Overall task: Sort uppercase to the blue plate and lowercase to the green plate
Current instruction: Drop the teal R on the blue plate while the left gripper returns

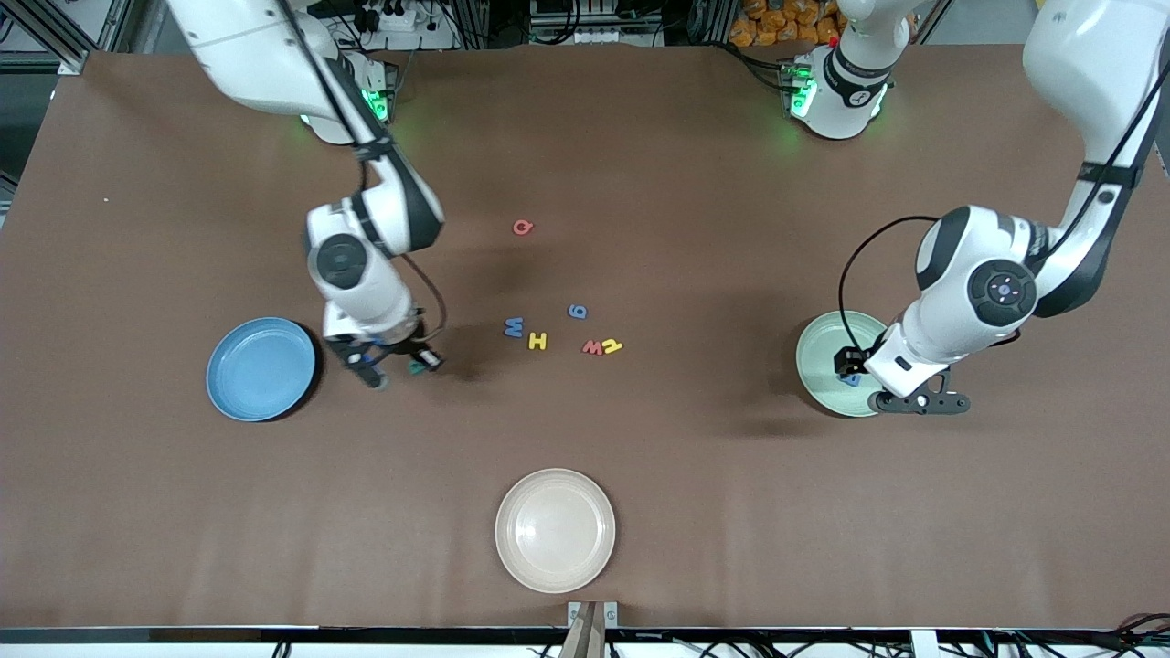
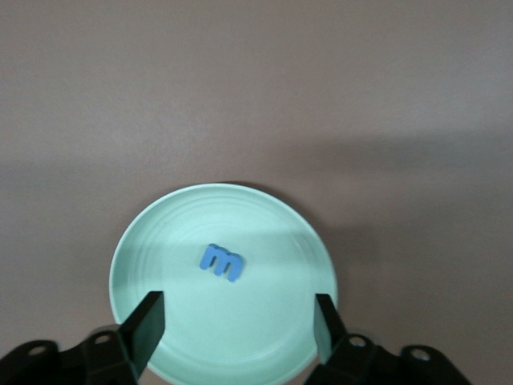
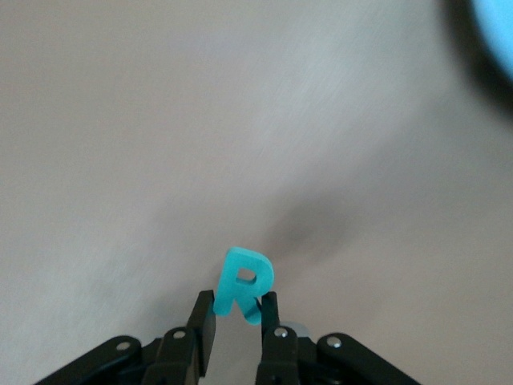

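Note:
My right gripper (image 1: 399, 366) (image 3: 238, 313) hangs just above the table beside the blue plate (image 1: 260, 368) (image 3: 498, 32), shut on the teal uppercase R (image 1: 418, 367) (image 3: 244, 282). My left gripper (image 1: 855, 364) (image 2: 236, 325) stands open over the green plate (image 1: 823, 352) (image 2: 160, 257), where a blue lowercase m (image 2: 220, 262) lies loose. Mid-table lie the pink Q (image 1: 522, 227), blue g (image 1: 577, 312), blue W (image 1: 514, 326), yellow H (image 1: 537, 342), red w (image 1: 592, 347) and yellow h (image 1: 611, 345).
A cream plate (image 1: 555, 530) sits near the table's front edge, nearer to the front camera than the letters. The blue plate lies toward the right arm's end, the green plate toward the left arm's end.

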Controlling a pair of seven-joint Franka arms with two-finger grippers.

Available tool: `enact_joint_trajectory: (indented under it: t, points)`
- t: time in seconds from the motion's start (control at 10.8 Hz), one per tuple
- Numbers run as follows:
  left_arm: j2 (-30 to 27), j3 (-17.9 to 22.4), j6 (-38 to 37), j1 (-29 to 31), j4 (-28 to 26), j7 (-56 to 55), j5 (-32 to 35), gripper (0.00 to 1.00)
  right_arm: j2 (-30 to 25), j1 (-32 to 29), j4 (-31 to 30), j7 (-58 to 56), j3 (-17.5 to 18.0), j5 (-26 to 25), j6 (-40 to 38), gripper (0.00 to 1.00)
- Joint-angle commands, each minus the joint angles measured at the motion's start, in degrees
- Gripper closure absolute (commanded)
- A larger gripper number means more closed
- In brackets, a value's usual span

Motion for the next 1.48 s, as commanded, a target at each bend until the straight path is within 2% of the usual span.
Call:
enact_joint_trajectory:
  t: [0.0, 0.18, 0.37, 0.65, 0.74, 0.83, 0.92, 1.39]
  points:
    - [-3.16, -0.96, -7.15, -1.41, 4.83, -1.04, -1.85, 0.0, -3.08, -7.06, -1.78, -8.78, 0.48, -0.19, -3.5, 1.0]
    - [-3.34, -1.05, -12.77, -1.42, 10.54, -0.95, -4.65, 0.0, -3.17, -14.52, -1.86, -17.39, 0.48, -0.19, -5.18, 1.0]
    - [-3.43, -1.05, -16.29, -1.42, 13.54, -1.04, -4.66, 0.0, -3.34, -20.6, -1.6, -25.22, 0.48, -0.19, -7.72, 1.0]
    - [-4.31, -3.15, -17.89, -2.38, 13.99, -2.0, -5.97, 0.0, -5.27, -25.71, -1.43, -31.31, 0.48, -0.19, -12.47, 1.0]
    - [-4.31, -4.82, -18.07, -3.17, 13.91, -4.53, -6.33, 0.0, -5.45, -26.16, -0.81, -31.41, 0.48, -0.19, -13.61, 0.53]
    - [-4.05, -6.75, -18.07, -4.57, 13.82, -8.12, -6.24, 0.0, -5.45, -26.16, -0.46, -31.41, 0.48, -0.19, -13.8, 0.01]
    - [-3.52, -8.07, -17.98, -6.58, 13.73, -10.59, -6.15, 0.0, -5.54, -26.16, -0.37, -31.41, 0.48, -0.19, -13.89, 0.0]
    - [1.04, -8.08, -16.31, -16.26, 13.55, -14.84, -4.75, 0.0, -4.93, -27.04, 0.07, -31.76, 0.48, -0.28, -13.71, 0.0]
